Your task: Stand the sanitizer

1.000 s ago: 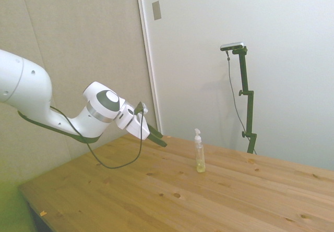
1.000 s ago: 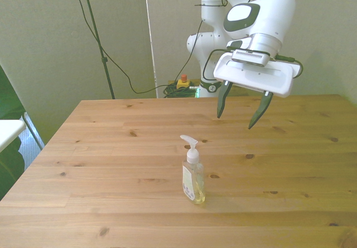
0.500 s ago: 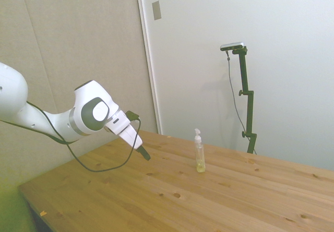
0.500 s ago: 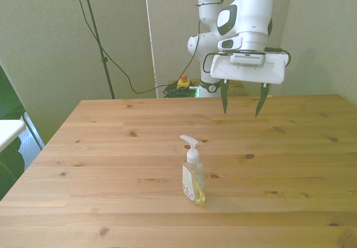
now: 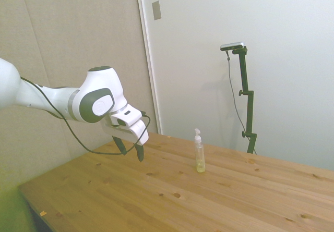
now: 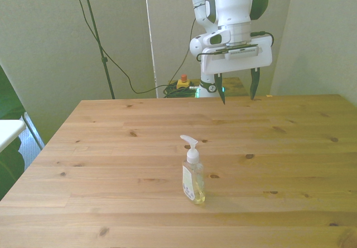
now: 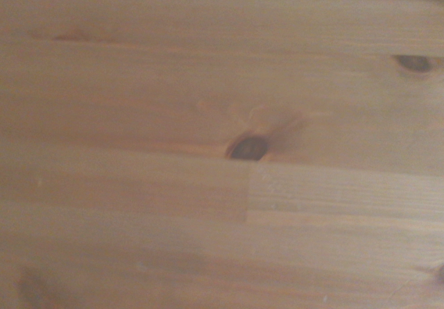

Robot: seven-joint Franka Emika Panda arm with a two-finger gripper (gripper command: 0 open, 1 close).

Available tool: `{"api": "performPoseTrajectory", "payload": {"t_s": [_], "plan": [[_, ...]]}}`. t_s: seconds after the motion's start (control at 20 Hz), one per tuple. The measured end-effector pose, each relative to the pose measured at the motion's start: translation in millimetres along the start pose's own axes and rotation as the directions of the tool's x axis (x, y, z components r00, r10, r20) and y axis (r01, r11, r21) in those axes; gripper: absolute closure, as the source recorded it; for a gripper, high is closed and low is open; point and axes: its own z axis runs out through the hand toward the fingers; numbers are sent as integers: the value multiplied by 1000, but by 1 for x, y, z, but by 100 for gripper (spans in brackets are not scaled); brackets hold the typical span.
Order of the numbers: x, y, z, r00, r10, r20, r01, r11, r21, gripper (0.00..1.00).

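The sanitizer (image 6: 193, 176) stands upright on the wooden surface (image 6: 290, 164), pump top uppermost, a little pale liquid at its base. The hand (image 6: 237, 93) hangs well apart from the sanitizer, above the surface, fingers pointing down, spread wide and holding nothing. Wrist view: bare wood grain only.

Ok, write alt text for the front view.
A small clear sanitizer with a white pump top stands upright, alone, near the middle of a wooden table. The white robot arm's gripper hangs above the table's far edge, jaws open and empty, well clear of the bottle.
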Motion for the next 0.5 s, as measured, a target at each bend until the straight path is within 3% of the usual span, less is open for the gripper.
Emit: {"api": "performPoseTrajectory", "payload": {"t_s": [0.2, 0.5], "plan": [[-13, -1, 2, 994, -71, 81, 72, 997, -10, 0], [-29, 7, 7, 994, -64, 92, 67, 997, -35, 0]]}}
